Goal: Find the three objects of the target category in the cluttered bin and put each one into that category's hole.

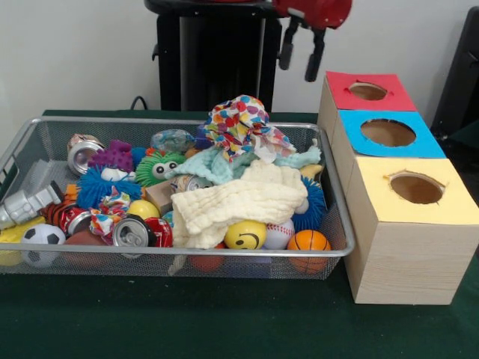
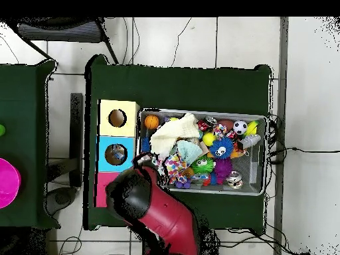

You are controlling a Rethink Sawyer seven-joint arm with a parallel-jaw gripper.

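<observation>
A wire bin (image 1: 333, 196) sits on the green desk (image 1: 224, 321), filling its left and middle. At the bin's left end lie a soccer ball (image 1: 41, 238), crushed cans (image 1: 135, 230) and a blue spiky toy (image 1: 93, 187). Toward the middle a cream cloth (image 1: 232, 206) is heaped over the clutter, with a polka-dot cloth (image 1: 239, 120) bunched at the back rim. Along the front rim sit a smiley ball (image 1: 245, 235), a baseball (image 1: 280, 233) and a basketball (image 1: 308, 241), side by side. Above the bin's back right corner hangs the gripper (image 1: 299, 52), empty, its two fingers apparently apart. Just beside the bin's right end stand three boxes in a row, each with a hole: red (image 1: 368, 91) at the back, blue (image 1: 388, 132), yellow (image 1: 416, 188) in front.
</observation>
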